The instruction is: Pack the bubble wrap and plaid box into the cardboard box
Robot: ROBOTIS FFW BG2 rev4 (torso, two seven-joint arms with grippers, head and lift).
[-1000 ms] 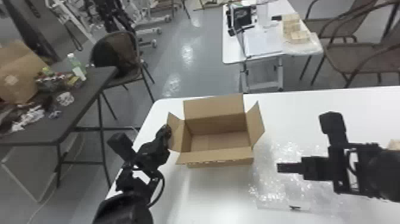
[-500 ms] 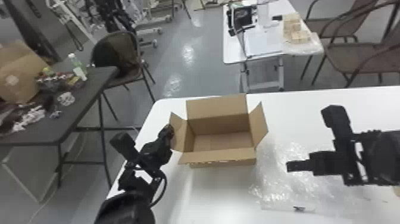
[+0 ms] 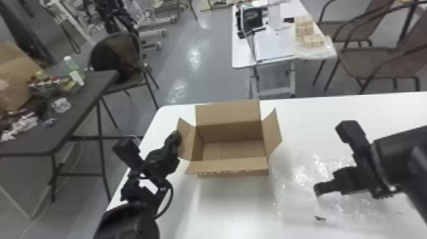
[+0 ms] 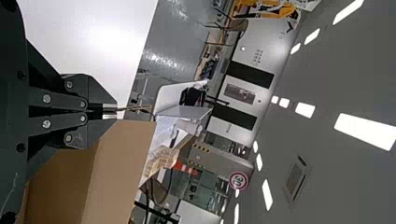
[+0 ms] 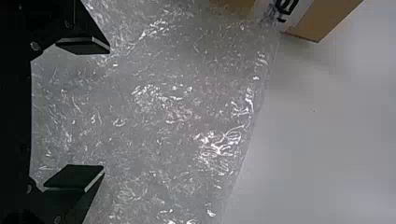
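Observation:
The cardboard box stands on the white table with its flaps up and its inside bare. At its left flap is my left gripper; in the left wrist view the left gripper is shut on the thin edge of that flap. Clear bubble wrap lies flat to the right of the box. Over it hangs my right gripper. In the right wrist view the right gripper is open above the bubble wrap, nothing between its fingers.
A brown cardboard corner with a printed label touches the wrap's edge in the right wrist view. A small dark item lies near the wrap. A dark side table stands left, another white table behind.
My right gripper has shifted to the right and nearer over the bubble wrap, its arm swinging round. The left gripper has stayed at the box flap.

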